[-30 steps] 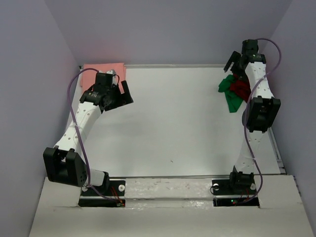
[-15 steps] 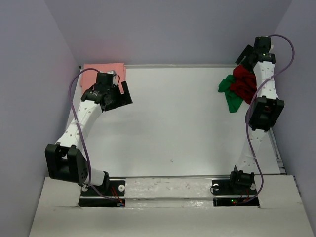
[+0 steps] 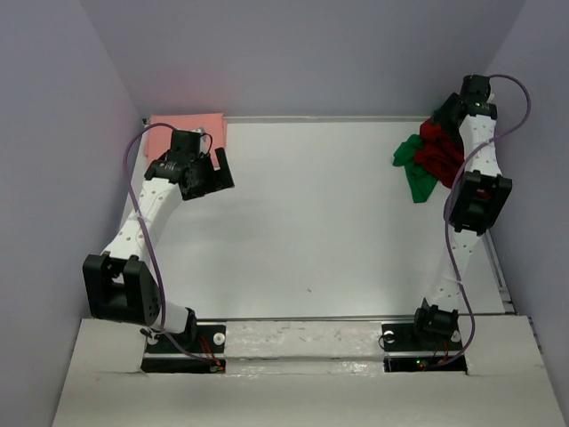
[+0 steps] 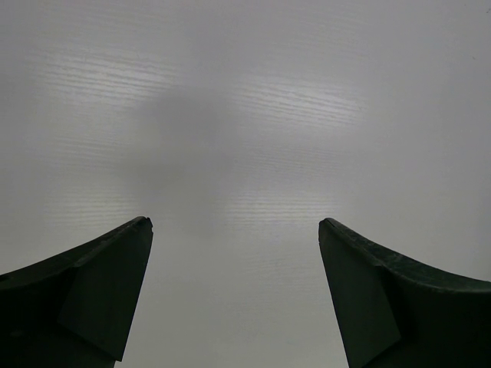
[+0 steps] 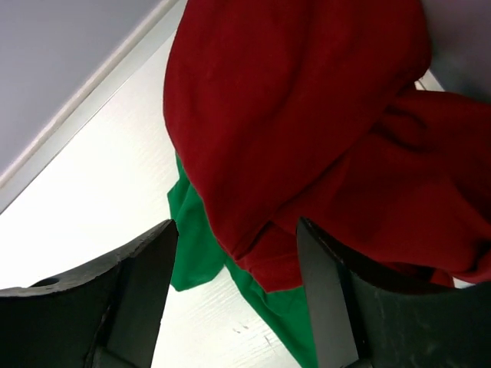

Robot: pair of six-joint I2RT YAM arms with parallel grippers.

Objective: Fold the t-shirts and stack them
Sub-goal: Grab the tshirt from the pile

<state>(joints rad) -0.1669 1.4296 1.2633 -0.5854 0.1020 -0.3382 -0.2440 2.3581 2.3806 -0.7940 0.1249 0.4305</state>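
Observation:
The salmon pink t-shirt (image 3: 185, 127) lies folded flat in the far left corner of the table. The dark red t-shirt (image 3: 437, 151) lies crumpled on the bright green t-shirt (image 3: 414, 178) at the far right. My left gripper (image 3: 216, 173) is open and empty just right of the pink shirt; its wrist view shows it (image 4: 235, 226) over bare table only. My right gripper (image 3: 441, 116) is open over the far end of the pile. In the right wrist view it (image 5: 236, 226) straddles the hem of the dark red shirt (image 5: 307, 115), with the green shirt (image 5: 201, 238) underneath.
The white table (image 3: 311, 222) is boxed in by lilac walls at the back (image 3: 311, 53) and on both sides. The back wall meets the table close beside the right gripper, as the right wrist view shows (image 5: 69, 69).
My right arm has swung out to the far right corner and lowered its gripper over the red and green pile. My left arm has shifted slightly towards the left.

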